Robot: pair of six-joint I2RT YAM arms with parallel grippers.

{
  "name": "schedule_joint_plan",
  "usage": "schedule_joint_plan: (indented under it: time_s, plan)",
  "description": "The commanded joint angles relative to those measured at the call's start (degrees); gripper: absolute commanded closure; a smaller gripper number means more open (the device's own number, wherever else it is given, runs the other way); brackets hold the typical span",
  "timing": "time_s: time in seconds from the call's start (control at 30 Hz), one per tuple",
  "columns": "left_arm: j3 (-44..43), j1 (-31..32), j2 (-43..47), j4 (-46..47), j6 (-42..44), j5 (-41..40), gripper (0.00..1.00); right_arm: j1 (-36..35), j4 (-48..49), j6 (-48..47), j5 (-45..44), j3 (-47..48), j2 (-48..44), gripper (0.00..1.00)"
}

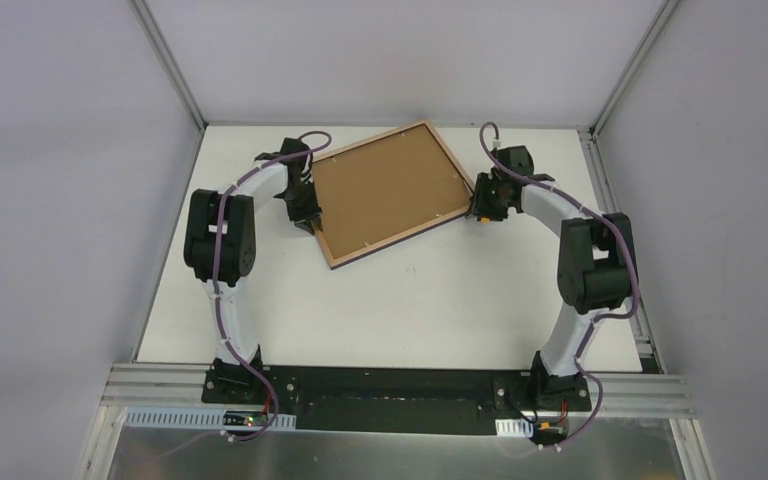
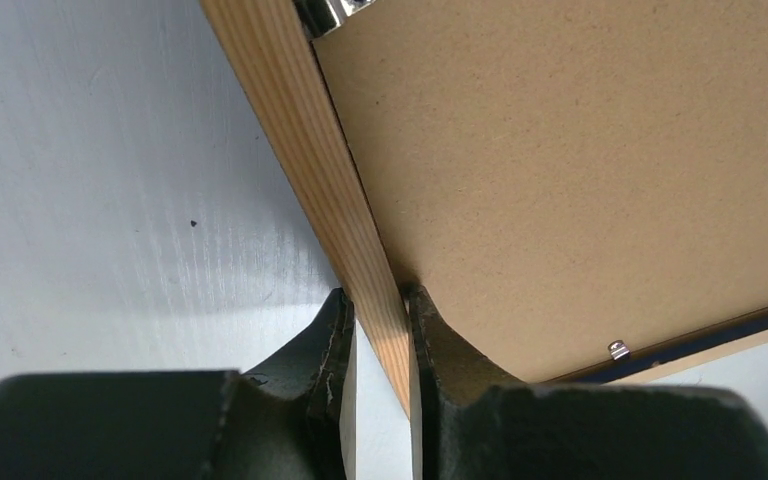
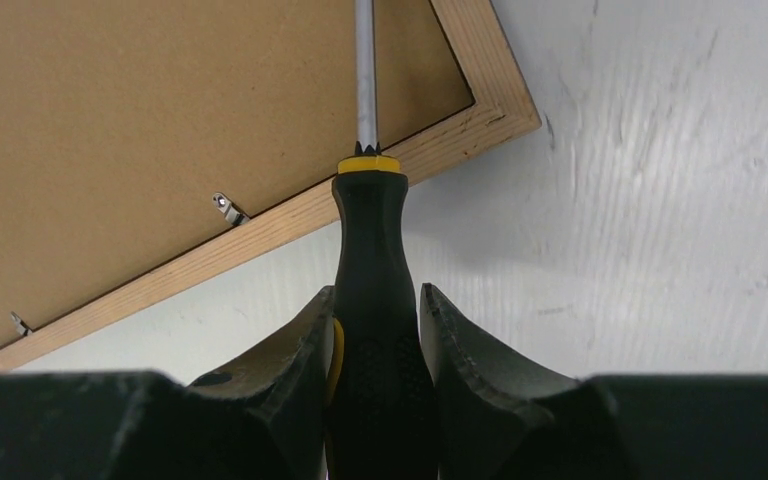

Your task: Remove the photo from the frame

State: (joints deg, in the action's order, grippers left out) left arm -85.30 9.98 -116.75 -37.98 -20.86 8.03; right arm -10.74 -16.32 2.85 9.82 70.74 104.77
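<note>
The frame [image 1: 400, 238] lies back-up on the white table, its light wood rim around a brown backing board [image 1: 385, 185]. The photo is hidden under that board. My left gripper [image 1: 310, 212] is at the frame's left side, shut on the wooden rail [image 2: 300, 130], one finger on each side of it [image 2: 378, 300]. At the frame's right corner my right gripper [image 1: 482, 203] is shut on a black and yellow screwdriver [image 3: 372, 260]. The screwdriver's metal shaft [image 3: 365, 70] reaches over the rim [image 3: 290, 225] and across the backing board [image 3: 160, 120], its tip out of view.
Small metal tabs [image 3: 226, 206] [image 2: 617, 349] sit along the rim's inner edge against the board. White walls and aluminium posts [image 1: 175, 70] close in the table on three sides. Both arm bases stand on the black rail [image 1: 390, 385] at the near edge.
</note>
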Motion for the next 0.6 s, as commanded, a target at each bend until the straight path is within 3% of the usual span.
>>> schedule_joint_plan:
  time_s: [0.0,0.17,0.3,0.57]
  plan:
    - [3.48,0.37,0.54,-4.40,7.61,-4.46,1.00,0.15,3.77,-0.89,2.05,7.80,5.35,1.00]
    - [5.91,1.19,1.82,-4.39,8.23,-4.56,1.00,-0.58,2.22,0.65,4.80,16.04,11.65,1.00]
    - [6.33,1.37,2.67,-4.25,8.17,-4.09,1.00,-1.56,-2.52,3.24,1.63,18.42,11.02,1.00]
    - [6.84,1.12,5.10,-4.03,10.09,-6.29,1.00,-1.09,-7.59,7.43,-2.84,-2.28,-8.36,1.00]
